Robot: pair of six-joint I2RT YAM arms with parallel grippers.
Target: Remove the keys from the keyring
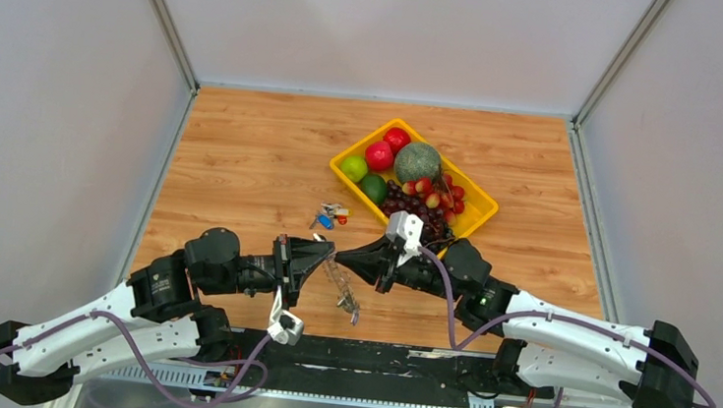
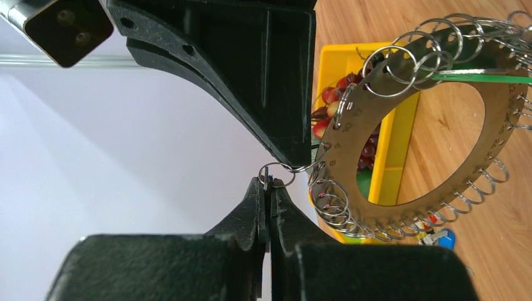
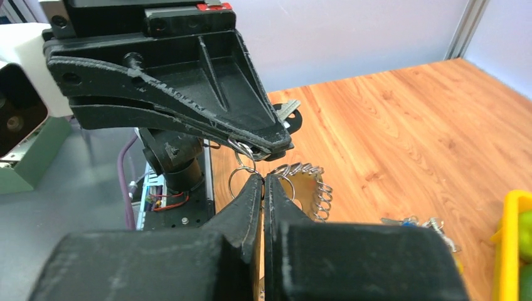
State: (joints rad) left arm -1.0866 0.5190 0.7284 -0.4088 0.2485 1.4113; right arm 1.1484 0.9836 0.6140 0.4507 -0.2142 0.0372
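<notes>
Clear room: I read the light wooden tabletop (image 1: 243,154) as bare over its far-left part and along the far strip. There is a narrower bare lane at far right.

Obstacles:
- A yellow plastic tray (image 1: 364,142) heaped with fruit sits right of centre in the far half.
- A small loose bunch of keys with blue and red caps (image 1: 329,215) lies near the tray's near-left side, so that gap is tight.
- Near centre is blocked. The black left gripper (image 1: 326,256) and black right gripper (image 1: 343,258) meet tip to tip, both pinched on wire loops of the large silver metal keyring (image 1: 342,289), which hangs between them toward the near edge.
- The right arm lies close to the tray's near corner.
</notes>
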